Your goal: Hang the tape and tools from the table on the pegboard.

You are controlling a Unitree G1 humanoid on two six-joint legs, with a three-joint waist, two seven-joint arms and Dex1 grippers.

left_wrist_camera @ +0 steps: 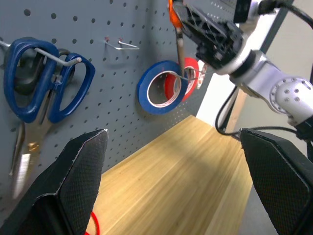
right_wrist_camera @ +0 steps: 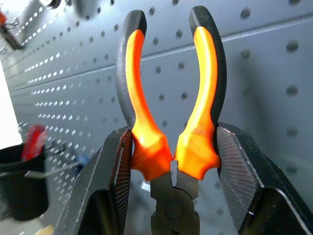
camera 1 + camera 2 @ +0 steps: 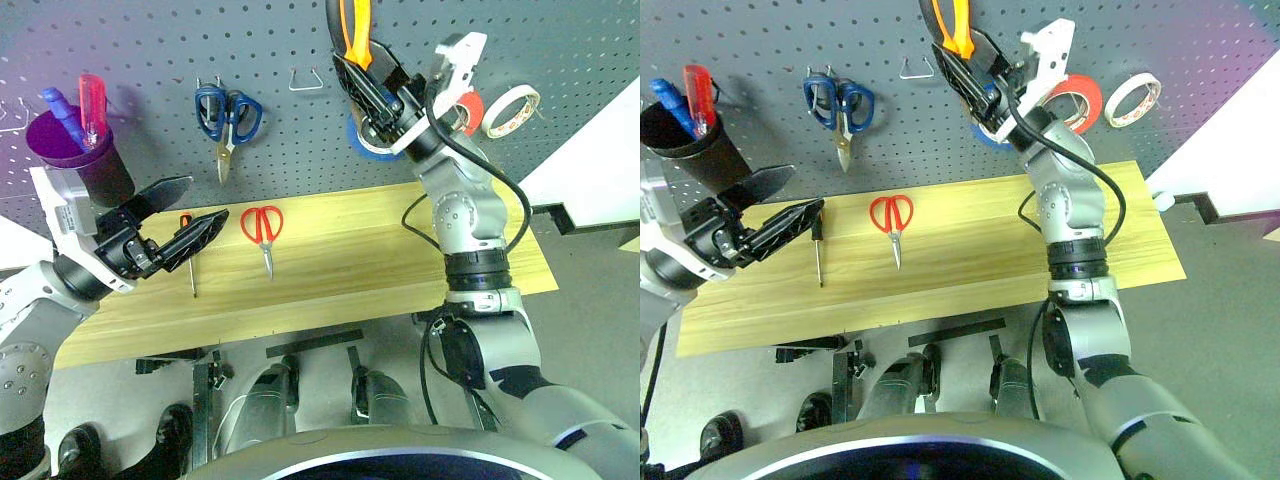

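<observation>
Overhead, the right fingers [image 2: 170, 171] clamp the pliers [image 2: 171, 112] against the pegboard [image 2: 274, 73].

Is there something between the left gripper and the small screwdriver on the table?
Nothing visible does. The left gripper, open, hangs well above the screwdriver, which lies apart from the red scissors on the table.
</observation>
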